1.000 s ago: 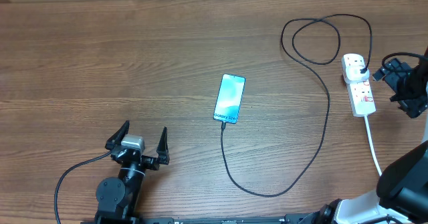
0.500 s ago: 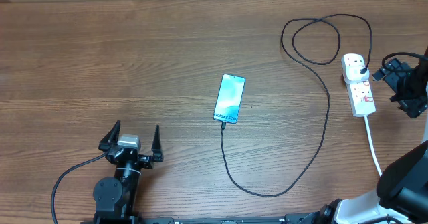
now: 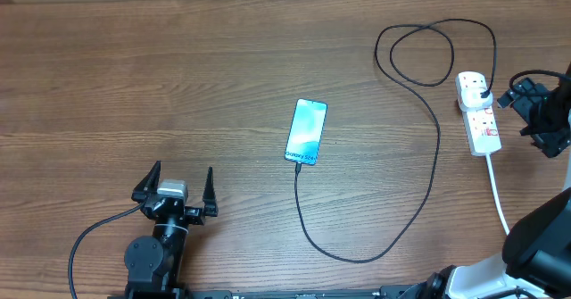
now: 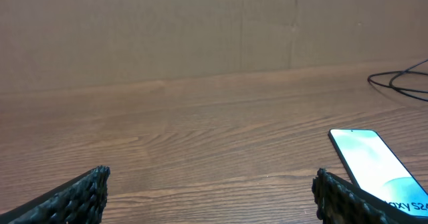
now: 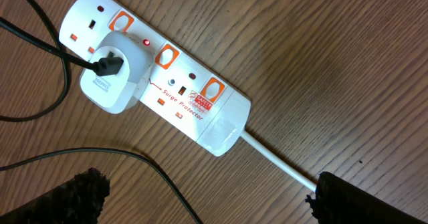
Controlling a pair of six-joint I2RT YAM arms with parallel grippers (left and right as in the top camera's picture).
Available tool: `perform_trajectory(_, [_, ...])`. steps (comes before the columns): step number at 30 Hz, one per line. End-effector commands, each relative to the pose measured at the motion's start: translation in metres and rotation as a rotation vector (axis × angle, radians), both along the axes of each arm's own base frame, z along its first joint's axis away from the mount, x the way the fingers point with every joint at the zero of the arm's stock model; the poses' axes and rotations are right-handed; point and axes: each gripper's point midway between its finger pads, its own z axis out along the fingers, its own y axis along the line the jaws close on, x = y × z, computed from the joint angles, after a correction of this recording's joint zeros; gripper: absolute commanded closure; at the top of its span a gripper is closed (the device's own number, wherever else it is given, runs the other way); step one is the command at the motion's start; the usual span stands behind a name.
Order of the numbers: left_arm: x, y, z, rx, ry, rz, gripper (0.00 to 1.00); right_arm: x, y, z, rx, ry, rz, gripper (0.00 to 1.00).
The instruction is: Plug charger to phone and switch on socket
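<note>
The phone (image 3: 306, 131) lies flat mid-table with its light blue screen up, also at the right of the left wrist view (image 4: 374, 164). The charger's thin black cable (image 3: 428, 192) meets the phone's near edge, sweeps right and loops up to a white adapter (image 5: 114, 80) plugged into the socket (image 5: 167, 90). A small red light (image 5: 146, 43) glows beside the adapter. My left gripper (image 3: 175, 185) is open and empty, left of and nearer than the phone. My right gripper (image 5: 207, 197) hangs open above the table just beside the socket (image 3: 478, 113), holding nothing.
The socket's thick white cord (image 3: 498, 196) runs toward the near right edge. The black cable forms a double loop (image 3: 435, 53) at the far right. A brown wall (image 4: 200, 30) rises behind the wooden table (image 3: 134, 67).
My left gripper shifted slightly left and squared up over the first half second, then stayed still. The right arm, phone and cable have not moved.
</note>
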Motion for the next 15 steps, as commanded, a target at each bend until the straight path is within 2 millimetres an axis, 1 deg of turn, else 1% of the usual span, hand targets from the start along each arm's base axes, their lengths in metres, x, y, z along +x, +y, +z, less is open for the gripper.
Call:
perform_trajectory(1, [0.0000,0.0040,0.0003,0.016,-0.007,0.018,0.01,0.0033,-0.0026,0.0061,-0.014,-0.016,0.000,0.00])
perform_trajectory(15, [0.0000,0.0040,0.0003,0.016,-0.007,0.018,0.01,0.0032,-0.0028,0.0061,-0.014,-0.016,-0.001,0.00])
